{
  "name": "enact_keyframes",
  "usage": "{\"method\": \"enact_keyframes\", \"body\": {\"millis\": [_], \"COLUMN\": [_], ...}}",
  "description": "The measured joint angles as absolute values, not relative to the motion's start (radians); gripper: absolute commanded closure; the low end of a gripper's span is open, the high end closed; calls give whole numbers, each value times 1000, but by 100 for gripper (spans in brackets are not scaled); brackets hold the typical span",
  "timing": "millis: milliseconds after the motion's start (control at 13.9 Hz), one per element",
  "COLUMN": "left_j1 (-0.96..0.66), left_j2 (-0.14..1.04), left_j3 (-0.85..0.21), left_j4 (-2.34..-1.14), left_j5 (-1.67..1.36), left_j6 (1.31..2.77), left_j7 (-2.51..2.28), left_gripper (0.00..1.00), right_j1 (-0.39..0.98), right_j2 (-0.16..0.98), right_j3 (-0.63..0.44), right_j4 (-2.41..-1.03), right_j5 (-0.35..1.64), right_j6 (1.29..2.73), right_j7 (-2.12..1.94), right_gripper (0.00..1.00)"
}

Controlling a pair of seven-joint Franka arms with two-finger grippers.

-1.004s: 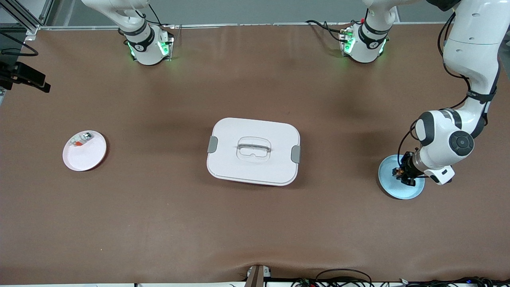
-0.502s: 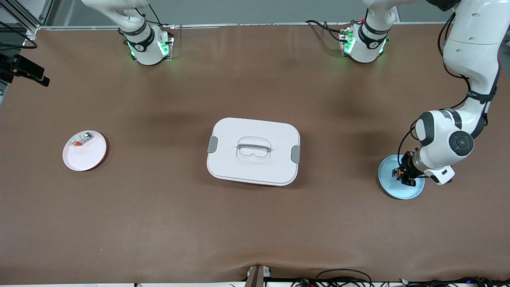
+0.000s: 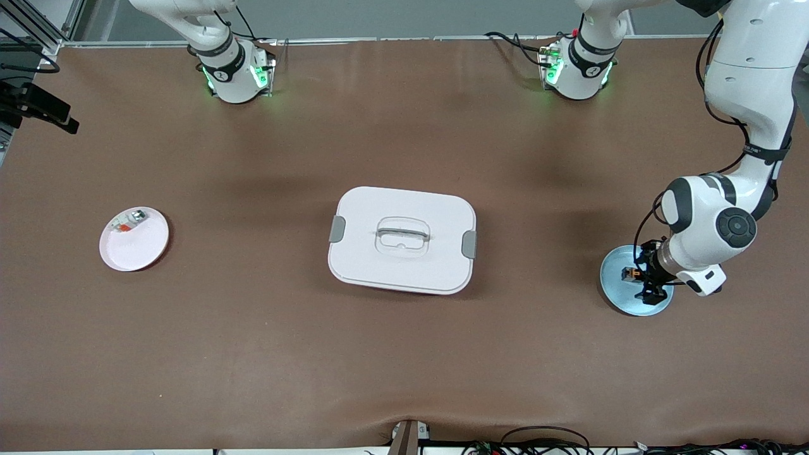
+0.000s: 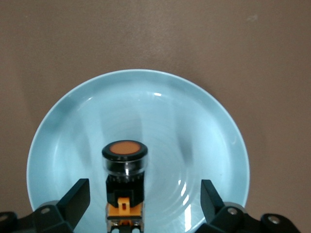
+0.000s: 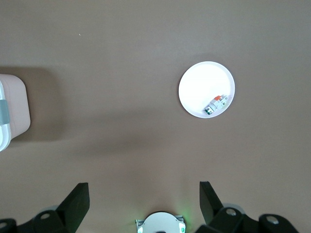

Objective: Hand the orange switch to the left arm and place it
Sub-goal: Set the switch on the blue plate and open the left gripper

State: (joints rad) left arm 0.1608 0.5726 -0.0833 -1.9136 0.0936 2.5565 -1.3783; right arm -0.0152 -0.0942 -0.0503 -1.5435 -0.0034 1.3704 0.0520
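Observation:
The orange switch (image 4: pixel 124 167) lies on its side on the light blue plate (image 4: pixel 204 126), orange face pointing away from the wrist; it also shows in the front view (image 3: pixel 628 273). My left gripper (image 4: pixel 143 196) is open and low over that plate (image 3: pixel 616 294), with one finger on each side of the switch and a gap on both sides. In the front view the left gripper (image 3: pixel 647 280) is at the left arm's end of the table. My right gripper (image 5: pixel 145 204) is open and empty, high over the table near its own base. The white box (image 3: pixel 402 240) sits mid-table.
A pink-white plate (image 3: pixel 140 249) with a small white-silver part (image 3: pixel 128 222) lies toward the right arm's end; the right wrist view shows it too (image 5: pixel 199 85). Bare brown table lies between the plates and the box. Cables run along the table edge nearest the front camera.
My left wrist has shifted slightly over the blue plate and its fingers now stand wider apart around the switch. The switch stays on the plate.

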Motion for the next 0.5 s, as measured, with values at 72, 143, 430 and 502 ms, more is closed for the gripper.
{"method": "enact_keyframes", "body": {"millis": [72,143,430,502], "left_j1": [160,158,154,154], "left_j2": [571,569,561,559], "left_j3": [-85,-88,-100,-104], "left_j4": [-1907,-1899,-1877,-1876], "left_j5": [94,94,97,97], "left_j6": [2555,2552,2546,2546], "left_j7": [-1378,-1378,-1310,-1262], "left_gripper": [0,0,0,0], "right_j1": [-15,-15,-15,-15], "right_j2": [-96,-97,-109,-116], "right_j3": [-51,-51,-51,-51], "right_j4": [-1544,-1544,-1557,-1565], "right_j5": [-1,5,19,19], "right_j6": [1377,1383,1408,1415], "right_j7": [52,52,52,52], "right_gripper": [0,0,0,0]}}
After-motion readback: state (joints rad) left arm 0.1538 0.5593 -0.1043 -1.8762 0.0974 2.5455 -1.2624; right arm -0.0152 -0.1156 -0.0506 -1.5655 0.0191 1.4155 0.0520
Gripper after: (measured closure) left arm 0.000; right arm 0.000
